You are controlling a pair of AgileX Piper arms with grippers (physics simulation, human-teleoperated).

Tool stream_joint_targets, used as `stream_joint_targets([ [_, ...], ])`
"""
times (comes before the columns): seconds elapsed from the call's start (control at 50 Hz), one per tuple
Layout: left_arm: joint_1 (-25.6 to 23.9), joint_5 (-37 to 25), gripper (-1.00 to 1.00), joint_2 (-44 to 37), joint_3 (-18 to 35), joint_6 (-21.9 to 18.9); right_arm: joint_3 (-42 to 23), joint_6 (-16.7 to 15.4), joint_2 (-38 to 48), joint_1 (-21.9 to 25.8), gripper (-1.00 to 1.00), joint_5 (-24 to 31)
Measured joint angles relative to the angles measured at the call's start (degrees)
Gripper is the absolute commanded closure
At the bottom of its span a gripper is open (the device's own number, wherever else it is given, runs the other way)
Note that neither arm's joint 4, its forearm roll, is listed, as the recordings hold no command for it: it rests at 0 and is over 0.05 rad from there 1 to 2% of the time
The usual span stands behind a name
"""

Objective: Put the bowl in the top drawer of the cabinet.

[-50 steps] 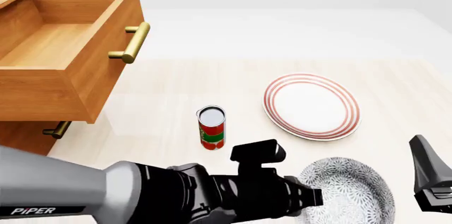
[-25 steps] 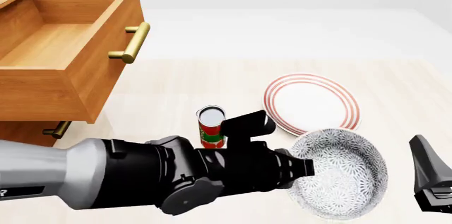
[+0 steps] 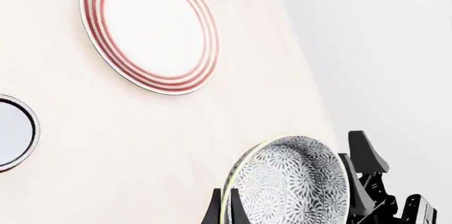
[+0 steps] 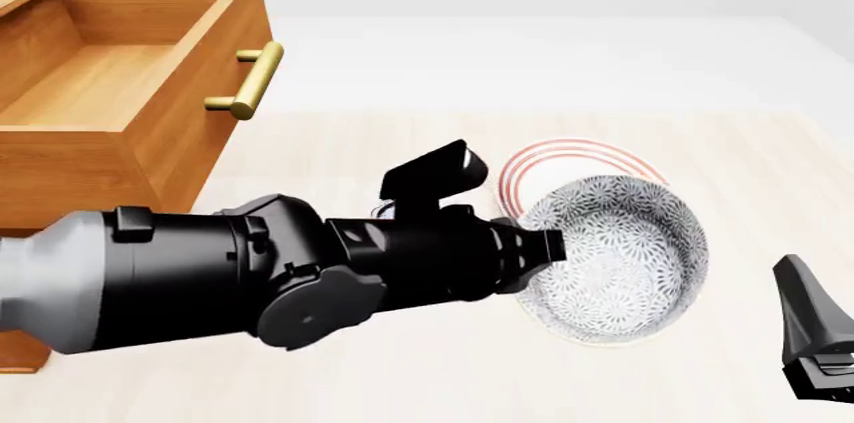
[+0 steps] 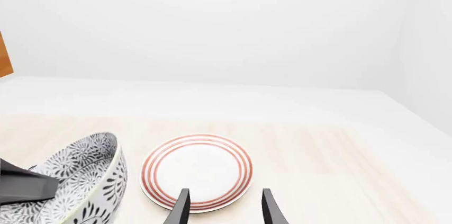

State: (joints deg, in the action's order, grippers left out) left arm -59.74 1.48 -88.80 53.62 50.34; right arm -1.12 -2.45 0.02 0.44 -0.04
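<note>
left gripper [image 3: 227,211] clamps bowl [image 4: 617,255] rim, tilted aloft | right gripper [image 5: 224,208] parted, idle

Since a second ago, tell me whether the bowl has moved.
Yes. The bowl, shut in the left gripper, has risen and shifted left, now overlapping the red-ringed plate in the front view.

A flat white plate with red rings [image 5: 197,171] lies on the pale wooden counter [image 4: 747,173], toward its right half in the front view. In the left wrist view, the round top of a can [image 3: 10,131], light grey with a dark rim, shows apart from the plate.
</note>
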Motion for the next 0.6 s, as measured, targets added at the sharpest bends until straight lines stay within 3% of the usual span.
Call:
stream_joint_targets([
  [0.6, 5.1, -7.2, 1.0, 6.0, 3.7, -3.6, 0.0, 0.0, 0.0, 0.0, -1.0, 0.0],
])
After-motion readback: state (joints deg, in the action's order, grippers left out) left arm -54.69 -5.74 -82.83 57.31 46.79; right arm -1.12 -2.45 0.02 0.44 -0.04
